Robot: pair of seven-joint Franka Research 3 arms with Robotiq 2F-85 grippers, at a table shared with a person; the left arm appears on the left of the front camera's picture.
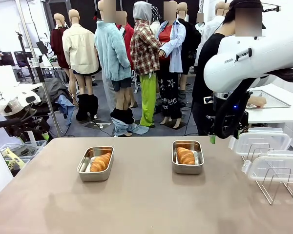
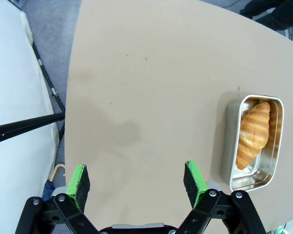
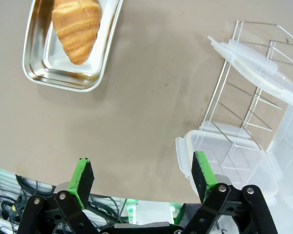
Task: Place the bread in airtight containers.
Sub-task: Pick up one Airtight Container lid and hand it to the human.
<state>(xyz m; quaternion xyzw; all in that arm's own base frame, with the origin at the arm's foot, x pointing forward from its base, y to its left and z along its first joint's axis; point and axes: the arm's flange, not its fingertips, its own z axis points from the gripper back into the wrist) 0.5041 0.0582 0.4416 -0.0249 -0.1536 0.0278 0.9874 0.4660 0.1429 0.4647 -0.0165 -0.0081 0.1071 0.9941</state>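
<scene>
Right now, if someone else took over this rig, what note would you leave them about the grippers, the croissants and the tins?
Left gripper: open, empty, above bare table beside the left tin.
Right gripper: open, empty, above the table by the lids.
Bread: the left croissant lies in the left tin, the right croissant in the right tin.
Lids: the far lid and the near lid, both clear, rest on the wire rack at the robot's right.
Done: both croissants are in tins.
Left: both tins are uncovered; fitting the lids is probably next.
</scene>
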